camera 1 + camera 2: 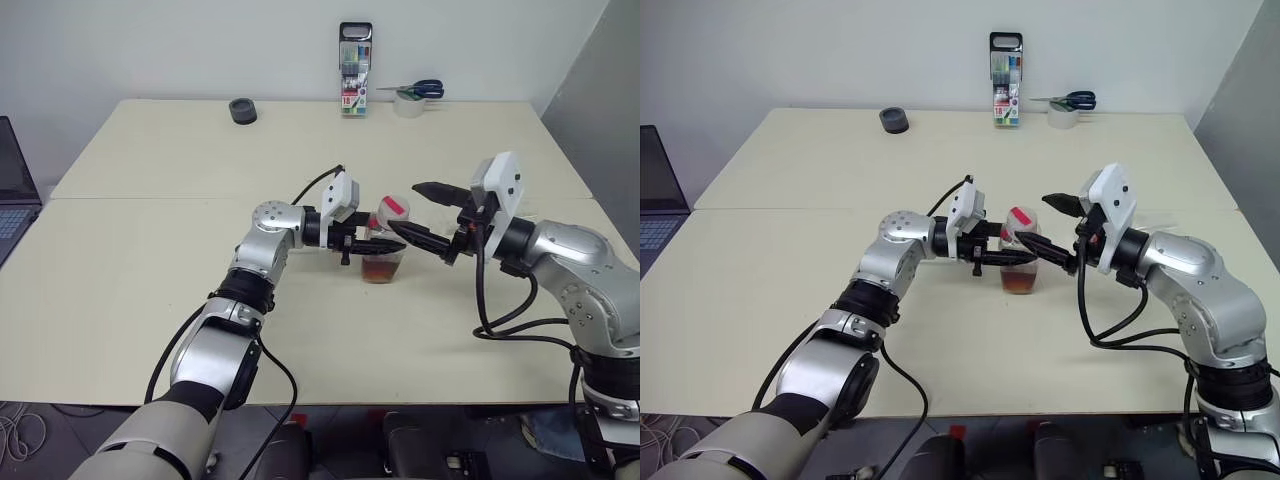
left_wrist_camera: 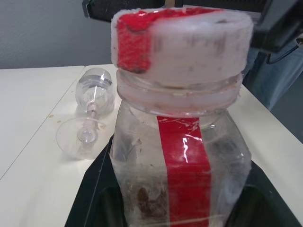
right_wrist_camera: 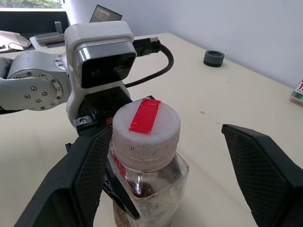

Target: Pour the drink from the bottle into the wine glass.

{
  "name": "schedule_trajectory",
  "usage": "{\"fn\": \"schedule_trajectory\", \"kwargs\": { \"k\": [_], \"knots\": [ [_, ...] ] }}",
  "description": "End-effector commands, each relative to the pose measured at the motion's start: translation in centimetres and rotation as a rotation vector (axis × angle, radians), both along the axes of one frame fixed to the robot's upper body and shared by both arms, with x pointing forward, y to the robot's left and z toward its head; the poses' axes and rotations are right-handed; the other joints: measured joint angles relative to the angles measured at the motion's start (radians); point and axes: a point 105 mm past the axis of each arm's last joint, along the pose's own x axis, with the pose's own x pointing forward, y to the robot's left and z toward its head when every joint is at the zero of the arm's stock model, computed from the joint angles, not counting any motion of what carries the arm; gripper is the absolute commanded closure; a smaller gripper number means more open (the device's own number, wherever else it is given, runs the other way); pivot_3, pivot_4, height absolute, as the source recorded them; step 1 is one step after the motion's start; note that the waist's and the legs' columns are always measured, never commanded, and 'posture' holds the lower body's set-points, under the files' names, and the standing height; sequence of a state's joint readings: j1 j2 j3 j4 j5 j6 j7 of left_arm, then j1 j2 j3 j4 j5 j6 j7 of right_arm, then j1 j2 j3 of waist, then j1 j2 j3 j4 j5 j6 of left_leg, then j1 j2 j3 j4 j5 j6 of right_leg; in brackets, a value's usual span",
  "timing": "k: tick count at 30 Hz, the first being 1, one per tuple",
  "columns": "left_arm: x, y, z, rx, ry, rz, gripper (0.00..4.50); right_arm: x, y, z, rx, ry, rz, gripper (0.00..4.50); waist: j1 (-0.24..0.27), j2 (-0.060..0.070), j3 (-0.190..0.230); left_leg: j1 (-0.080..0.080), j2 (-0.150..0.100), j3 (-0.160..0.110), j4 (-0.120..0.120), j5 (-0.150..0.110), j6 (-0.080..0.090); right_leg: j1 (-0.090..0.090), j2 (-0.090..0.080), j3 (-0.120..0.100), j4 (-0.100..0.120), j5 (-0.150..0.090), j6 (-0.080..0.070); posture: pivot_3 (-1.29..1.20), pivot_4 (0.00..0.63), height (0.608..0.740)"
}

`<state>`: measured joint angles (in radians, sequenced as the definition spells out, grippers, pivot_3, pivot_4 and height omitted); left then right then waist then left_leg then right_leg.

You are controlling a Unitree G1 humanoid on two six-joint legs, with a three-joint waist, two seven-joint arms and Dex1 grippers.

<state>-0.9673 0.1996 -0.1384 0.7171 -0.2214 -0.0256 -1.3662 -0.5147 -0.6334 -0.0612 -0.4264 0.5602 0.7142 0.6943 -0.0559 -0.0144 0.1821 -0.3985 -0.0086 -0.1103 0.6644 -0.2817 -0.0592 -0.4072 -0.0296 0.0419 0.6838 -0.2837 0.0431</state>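
The bottle (image 1: 384, 243), capped and upright above the worktop (image 1: 150, 250), is clamped by the left gripper (image 1: 372, 243) while the right gripper (image 1: 425, 212) is spread wide around its cap (image 3: 147, 124), so twisting could spill the drink (image 1: 380, 270).

At the far edge of the cream counter (image 1: 150, 260) I see a tall marker case (image 1: 354, 70) standing upright. Just right of it, blue-handled scissors (image 1: 420, 90) lie across a tape roll (image 1: 410, 105). A dark round object (image 1: 243, 111) sits further left, and a laptop (image 1: 15, 185) is at the left edge.
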Motion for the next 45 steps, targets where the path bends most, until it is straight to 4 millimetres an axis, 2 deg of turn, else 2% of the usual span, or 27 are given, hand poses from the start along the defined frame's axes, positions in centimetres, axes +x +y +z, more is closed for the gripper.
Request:
{"fn": "schedule_trajectory", "kwargs": {
  "k": [1,45],
  "knots": [
    [-0.34,-0.11,1.67,-0.031,-0.059,-0.028,2.76,-0.41,-0.86,1.45,0.011,-0.051,-0.029,0.56,0.000,0.000,0.000,0.000,0.000,0.000,0.000,0.000,0.000,0.000,0.000,0.000,0.000,0.000,0.000,0.00,0.150,0.740],
    [-0.26,0.04,1.48,-0.027,-0.062,-0.020,2.76,-0.78,-1.01,1.36,-0.007,-0.029,0.003,0.56,0.000,0.000,0.000,0.000,0.000,0.000,0.000,0.000,0.000,0.000,0.000,0.000,0.000,0.000,0.000,0.00,0.150,0.740]
  ]
}}
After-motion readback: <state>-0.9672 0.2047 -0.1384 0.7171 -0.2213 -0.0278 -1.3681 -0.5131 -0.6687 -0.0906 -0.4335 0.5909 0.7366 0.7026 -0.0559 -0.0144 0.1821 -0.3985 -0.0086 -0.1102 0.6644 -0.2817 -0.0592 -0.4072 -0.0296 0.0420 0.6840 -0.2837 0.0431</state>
